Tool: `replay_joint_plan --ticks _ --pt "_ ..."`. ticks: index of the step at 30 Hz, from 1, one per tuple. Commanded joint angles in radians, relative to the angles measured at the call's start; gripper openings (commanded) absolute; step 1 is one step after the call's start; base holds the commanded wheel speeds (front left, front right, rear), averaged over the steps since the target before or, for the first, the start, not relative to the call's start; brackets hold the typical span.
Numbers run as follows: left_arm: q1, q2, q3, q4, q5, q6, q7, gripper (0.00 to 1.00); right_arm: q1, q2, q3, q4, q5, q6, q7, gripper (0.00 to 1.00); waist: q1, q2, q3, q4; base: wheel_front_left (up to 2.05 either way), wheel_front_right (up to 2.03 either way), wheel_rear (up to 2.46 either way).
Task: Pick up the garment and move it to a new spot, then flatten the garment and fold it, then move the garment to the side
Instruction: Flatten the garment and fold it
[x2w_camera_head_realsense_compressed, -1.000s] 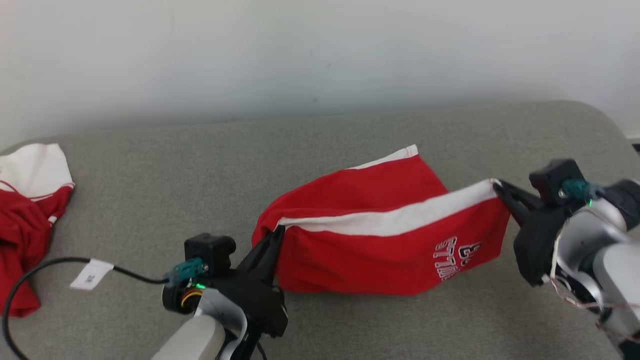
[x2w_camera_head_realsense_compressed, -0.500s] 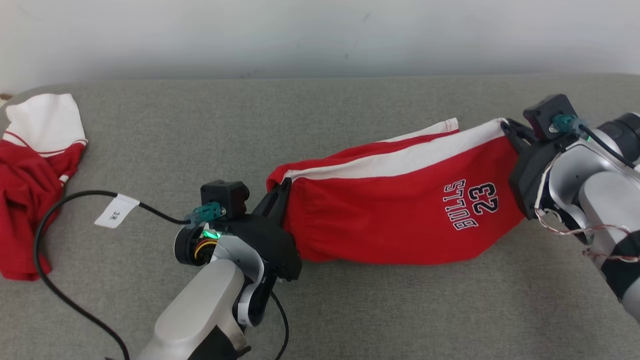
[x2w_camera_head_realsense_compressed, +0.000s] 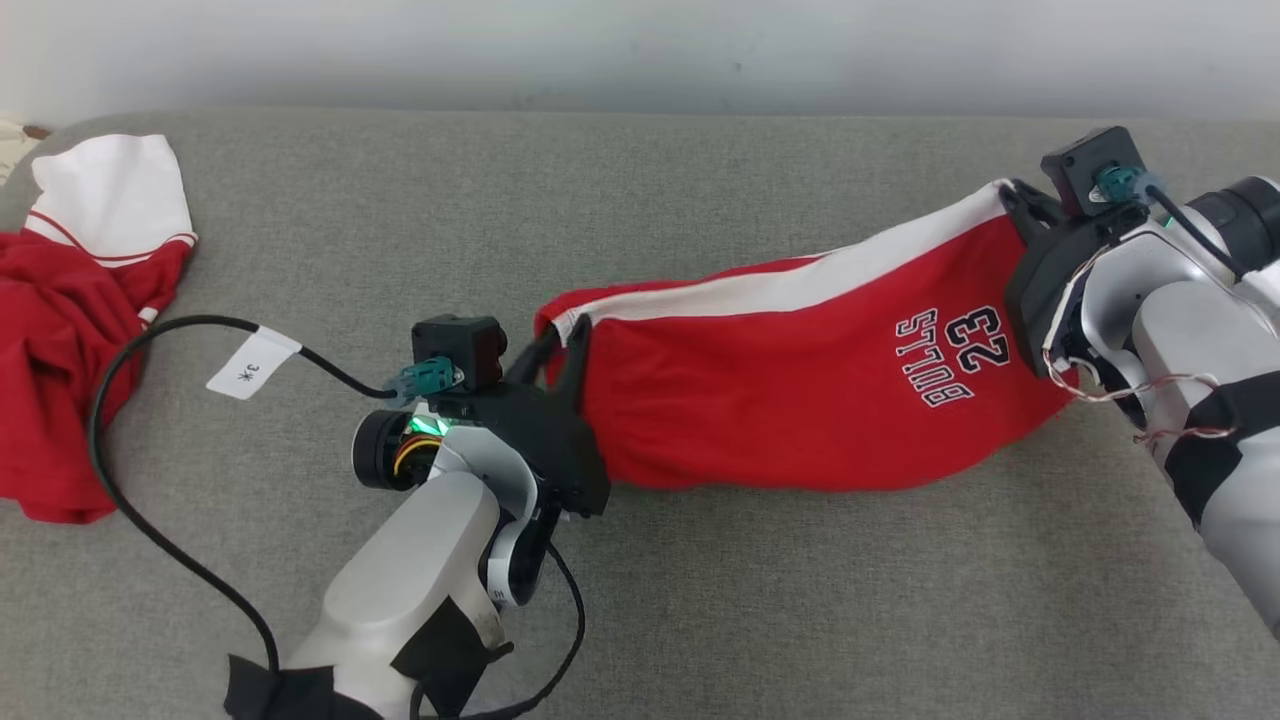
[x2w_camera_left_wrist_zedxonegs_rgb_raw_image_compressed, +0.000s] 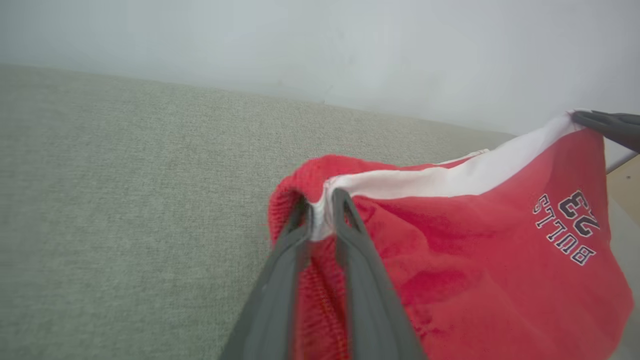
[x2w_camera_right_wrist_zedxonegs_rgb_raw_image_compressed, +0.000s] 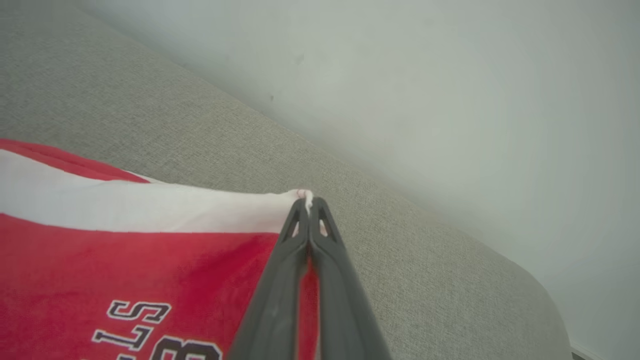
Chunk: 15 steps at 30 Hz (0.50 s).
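The garment (x2w_camera_head_realsense_compressed: 780, 400) is a pair of red shorts with a white side stripe and "BULLS 23" print. It is stretched across the grey cushion between my two grippers. My left gripper (x2w_camera_head_realsense_compressed: 562, 345) is at its left end, fingers slightly parted, with the striped edge still lying between them. In the left wrist view the garment (x2w_camera_left_wrist_zedxonegs_rgb_raw_image_compressed: 475, 250) edge sits in the gap of that gripper (x2w_camera_left_wrist_zedxonegs_rgb_raw_image_compressed: 322, 200). My right gripper (x2w_camera_head_realsense_compressed: 1012, 192) is shut on the white corner at the right end, held a little above the cushion. The right wrist view shows this gripper (x2w_camera_right_wrist_zedxonegs_rgb_raw_image_compressed: 308, 200) pinching the garment (x2w_camera_right_wrist_zedxonegs_rgb_raw_image_compressed: 125, 250).
A second red and white garment (x2w_camera_head_realsense_compressed: 70, 300) lies crumpled at the far left. A black cable with a white tag (x2w_camera_head_realsense_compressed: 250, 365) loops from my left wrist across the grey cushion (x2w_camera_head_realsense_compressed: 700, 580). A pale wall runs along the back; the cushion's rounded edge is at the right.
The head camera has tilted down. My grippers lowered the stretched garment and carried its striped edge back over the far layer. My left gripper's fingers, pinched together before, have parted.
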<state>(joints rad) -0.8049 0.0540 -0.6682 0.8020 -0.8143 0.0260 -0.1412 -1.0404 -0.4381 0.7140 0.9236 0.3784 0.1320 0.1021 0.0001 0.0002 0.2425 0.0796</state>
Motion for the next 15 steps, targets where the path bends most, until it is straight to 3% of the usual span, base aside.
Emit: replay_joint_plan --ticks 1,10,15 --pt "-0.019 -0.003 -0.004 0.010 -0.014 0.001 -0.014 1.00 -0.020 0.011 -0.017 0.031 0.011 -0.002 -0.025 1.00 -0.0001 -0.0002 0.003 0.007 0.00 0.00 0.00" --pt "0.000 -0.001 -0.011 0.037 -0.039 -0.015 -0.083 1.00 -0.041 0.074 -0.060 0.185 0.006 -0.002 -0.138 1.00 -0.0001 -0.0002 -0.048 0.016 0.00 0.00 0.00" --pt "0.081 0.063 0.039 -0.044 0.006 -0.001 -0.123 1.00 0.007 0.085 -0.109 0.239 0.039 -0.002 -0.187 1.00 -0.0001 -0.0002 -0.112 0.020 0.00 0.00 0.00"
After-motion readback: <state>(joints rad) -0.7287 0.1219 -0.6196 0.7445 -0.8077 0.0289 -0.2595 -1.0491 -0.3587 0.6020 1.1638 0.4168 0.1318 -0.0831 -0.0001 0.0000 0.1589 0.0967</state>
